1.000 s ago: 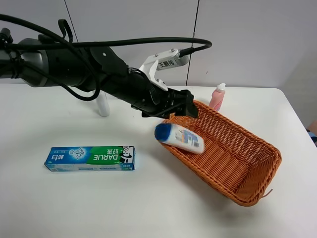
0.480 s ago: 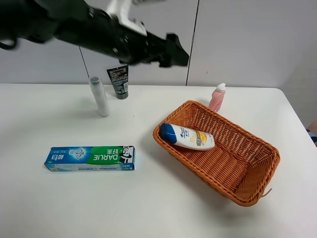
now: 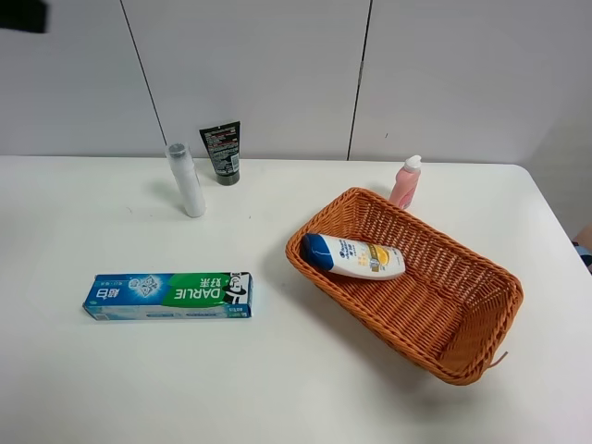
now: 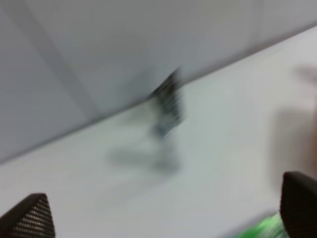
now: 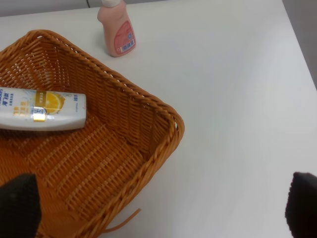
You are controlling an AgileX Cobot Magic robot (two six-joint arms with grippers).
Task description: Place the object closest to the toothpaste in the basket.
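**Operator:** How many things did I have on the table then?

**Observer:** You had six. One wicker basket (image 3: 481, 319), one white bottle with a blue cap (image 3: 354, 256), one toothpaste box (image 3: 167, 296), one pink bottle (image 3: 404, 181), one slim white tube (image 3: 187, 180) standing upright, and one dark tube (image 3: 222, 154) standing against the wall.

**Operator:** And what was in the basket?

**Observer:** Only the white bottle. It lay on its side at the basket's end nearest the toothpaste box, blue cap pointing toward that box. The pink bottle stood outside, just behind the basket's far rim. The toothpaste box lay flat on the table (image 3: 277, 388), well apart from the basket.

**Operator:** Could you read anything?

**Observer:** The toothpaste box read "DARLIE" in white on green, with Chinese characters on the blue part. The white bottle carried an orange-and-yellow label, too small to read. The dark tube's print was illegible.

**Operator:** My grippers?

**Observer:** Your left gripper (image 4: 163, 218) showed both fingertips spread wide with nothing between them, though that view was blurred. Your right gripper (image 5: 161, 208) was likewise wide apart and held nothing, short of the basket.
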